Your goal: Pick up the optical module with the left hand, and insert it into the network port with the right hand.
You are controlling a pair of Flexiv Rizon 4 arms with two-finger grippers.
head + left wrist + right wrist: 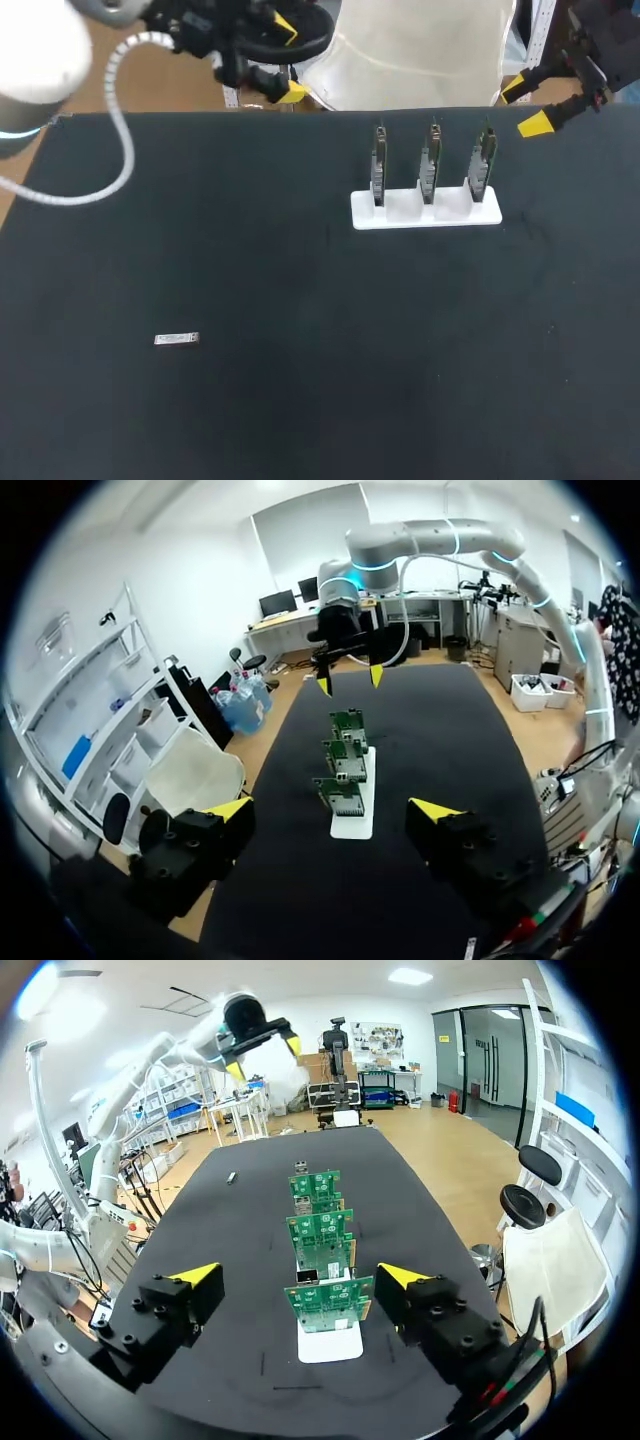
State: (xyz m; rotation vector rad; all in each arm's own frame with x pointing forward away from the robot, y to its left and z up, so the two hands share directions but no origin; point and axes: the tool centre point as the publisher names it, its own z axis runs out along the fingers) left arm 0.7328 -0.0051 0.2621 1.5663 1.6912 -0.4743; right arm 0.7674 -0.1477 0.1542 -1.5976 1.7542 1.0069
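A black table [300,400] carries a white stand [425,212] holding three upright circuit boards [430,160]. The left gripper [288,58] hangs well left of and beyond the stand, fingers spread and empty. The right gripper [526,106] hangs just right of the stand, also spread. The optical module [177,339] lies flat, well left of the stand, toward the robot. It is thin, so it may skid away from a pinch.

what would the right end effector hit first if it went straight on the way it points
Probably the nearest green circuit board, upright in the white holder, straight ahead of the open right end effector; the depth is unclear.
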